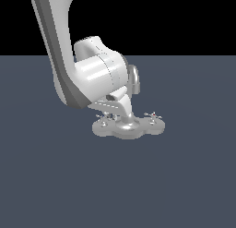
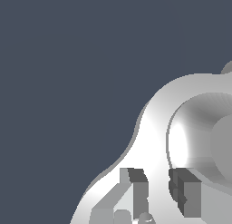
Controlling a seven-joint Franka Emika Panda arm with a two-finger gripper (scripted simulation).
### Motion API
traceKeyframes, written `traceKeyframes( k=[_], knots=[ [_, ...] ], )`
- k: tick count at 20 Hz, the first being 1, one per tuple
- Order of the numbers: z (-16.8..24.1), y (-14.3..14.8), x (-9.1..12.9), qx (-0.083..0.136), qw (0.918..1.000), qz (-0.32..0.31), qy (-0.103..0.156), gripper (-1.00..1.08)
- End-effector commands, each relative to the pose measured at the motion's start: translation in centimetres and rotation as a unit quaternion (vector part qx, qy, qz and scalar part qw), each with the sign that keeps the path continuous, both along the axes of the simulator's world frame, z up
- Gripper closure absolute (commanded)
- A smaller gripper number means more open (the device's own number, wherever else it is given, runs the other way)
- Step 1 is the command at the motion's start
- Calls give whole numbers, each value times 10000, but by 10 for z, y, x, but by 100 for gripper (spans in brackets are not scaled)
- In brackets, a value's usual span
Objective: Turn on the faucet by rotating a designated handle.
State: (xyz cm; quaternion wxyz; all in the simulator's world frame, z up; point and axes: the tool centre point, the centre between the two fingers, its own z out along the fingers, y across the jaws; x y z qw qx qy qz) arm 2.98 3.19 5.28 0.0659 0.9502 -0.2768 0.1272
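The shiny silver faucet (image 1: 129, 126) stands on the dark floor on a flat lobed base, and its hooked spout (image 1: 134, 78) shows behind my hand. The all-silver cross handle (image 1: 105, 116) is on the lobe at the exterior view's left. My gripper (image 1: 107, 112) hangs right over it, and the hand partly hides it. The twin knob (image 1: 152, 115) with a red dot stands free on the other lobe. In the wrist view, my gripper (image 2: 158, 187) has its fingers (image 2: 186, 193) a small gap apart just above the base (image 2: 154, 128). Small silver bits (image 2: 133, 216) show between them at the frame's edge.
The arm (image 1: 55, 42) comes down from the upper part of the exterior view's left. The flat dark blue-grey floor (image 1: 184, 185) runs all around the faucet. No other object is in view.
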Motion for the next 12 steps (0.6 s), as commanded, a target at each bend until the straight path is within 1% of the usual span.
traceKeyframes(
  k=[1, 2, 3, 4, 5, 6, 7, 8, 9, 10, 11, 12],
  knots=[
    [6, -77, -1, -610, 9949, 757, 273, -13],
    [40, 19, 7, -228, 9961, 850, -35, -20],
    [63, 22, 3, 84, 9953, 924, -284, -20],
    [29, 5, 7, 17, 9989, 439, -190, 72],
    [18, -52, 5, -51, 9999, -48, -95, 72],
    [22, -90, 22, -121, 9989, 447, -101, -66],
    [20, -32, 9, -192, 9953, 941, -108, -66],
    [27, 59, 17, -30, 9902, 1364, -313, 73],
    [41, 87, 11, 64, 9860, 1608, -433, 73],
    [57, 81, 5, 21, 9931, 1134, -300, 94],
    [41, 21, 6, -23, 9977, 656, -166, 94],
    [58, -11, 14, -90, 9954, 888, -348, -71]
  ],
)
